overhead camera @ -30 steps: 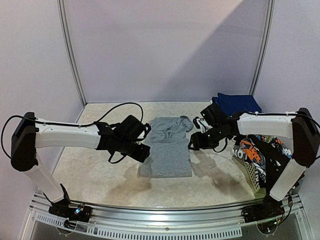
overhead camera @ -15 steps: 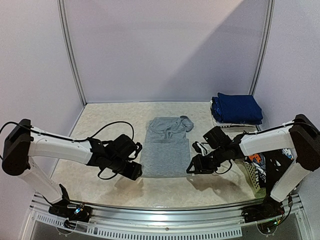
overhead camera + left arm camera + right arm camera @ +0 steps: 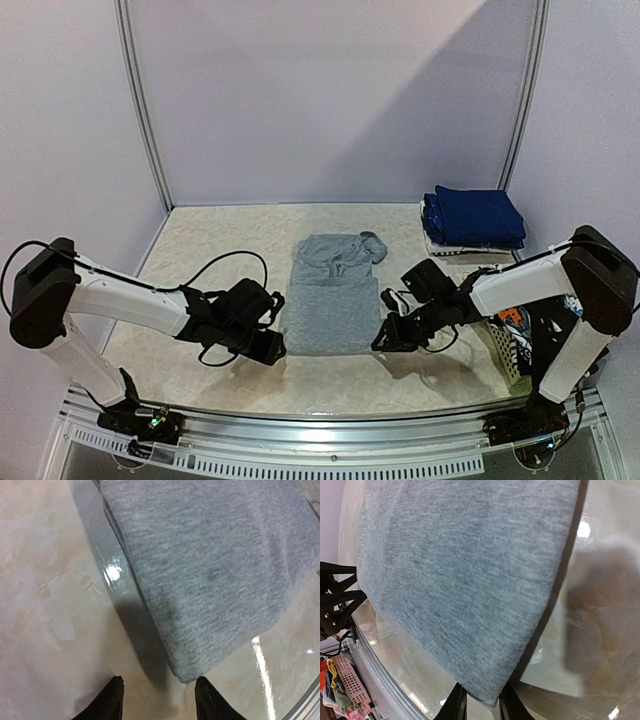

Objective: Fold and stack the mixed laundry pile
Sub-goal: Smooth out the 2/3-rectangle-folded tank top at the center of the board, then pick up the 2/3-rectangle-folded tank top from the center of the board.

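A grey shirt [image 3: 332, 295] lies folded flat in the middle of the table. My left gripper [image 3: 272, 345] is low at its near left corner. In the left wrist view that gripper [image 3: 159, 696] is open and the shirt's corner [image 3: 192, 672] lies just ahead of its right finger, apart from the left one. My right gripper [image 3: 383, 338] is low at the near right corner. Seen from the right wrist, its fingers [image 3: 481, 702] stand narrow and are closing on both sides of the shirt's corner [image 3: 487, 692]. More laundry [image 3: 517, 322] shows at the right, partly hidden by the right arm.
A folded navy stack [image 3: 475, 218] rests at the back right corner. A white lattice basket [image 3: 505, 358] with printed and black garments stands at the right edge, behind my right arm. The metal front rail [image 3: 330, 418] runs just in front of both grippers.
Both arms came down and toward the near edge, from the shirt's sides to its two near corners. Both sets of jaws narrowed, the right far more, onto the corner.
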Motion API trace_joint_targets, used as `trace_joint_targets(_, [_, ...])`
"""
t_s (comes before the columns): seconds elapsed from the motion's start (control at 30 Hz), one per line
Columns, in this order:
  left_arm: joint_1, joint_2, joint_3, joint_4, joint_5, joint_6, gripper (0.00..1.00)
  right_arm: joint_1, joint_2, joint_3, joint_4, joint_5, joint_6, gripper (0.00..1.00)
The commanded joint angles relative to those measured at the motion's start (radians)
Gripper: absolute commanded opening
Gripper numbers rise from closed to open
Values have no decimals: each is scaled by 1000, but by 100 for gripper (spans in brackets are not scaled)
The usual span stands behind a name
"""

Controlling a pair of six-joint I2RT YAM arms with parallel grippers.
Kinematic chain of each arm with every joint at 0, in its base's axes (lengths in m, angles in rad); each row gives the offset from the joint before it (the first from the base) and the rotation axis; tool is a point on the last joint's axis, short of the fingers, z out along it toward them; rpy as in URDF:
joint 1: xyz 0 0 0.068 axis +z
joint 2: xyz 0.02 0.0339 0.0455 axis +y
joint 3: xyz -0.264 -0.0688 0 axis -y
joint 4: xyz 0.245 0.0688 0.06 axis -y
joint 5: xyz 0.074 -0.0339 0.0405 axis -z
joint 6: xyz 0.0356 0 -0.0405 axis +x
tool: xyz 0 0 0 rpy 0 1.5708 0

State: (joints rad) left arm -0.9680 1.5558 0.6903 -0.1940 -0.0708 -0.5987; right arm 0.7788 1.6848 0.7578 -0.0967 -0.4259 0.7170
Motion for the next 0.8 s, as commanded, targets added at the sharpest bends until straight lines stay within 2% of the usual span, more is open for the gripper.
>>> trace_joint_targets(0.0, [-8,40,-18,80,16,-5,48,9,33,-16,-7,10,-3,20])
trace_joint_targets(0.23, [-9,50,-28,160,84,-10,45,9,35,-17,-13,13,-7,12])
trace_joint_targets(0.33, [-9,56,-26,163,84,-5,35,9,33,-17,-15,15,-8,9])
trace_joint_targets(0.57, [-8,152,11,283,171,-3,0,6,46,29,-42,13,-27,0])
trace_joint_targets(0.63, [-6,157,49,269,167,8,0,-3,47,68,-81,15,-41,0])
trace_joint_targets(0.77, [14,150,185,128,133,62,0,-55,35,196,-202,23,-106,0])
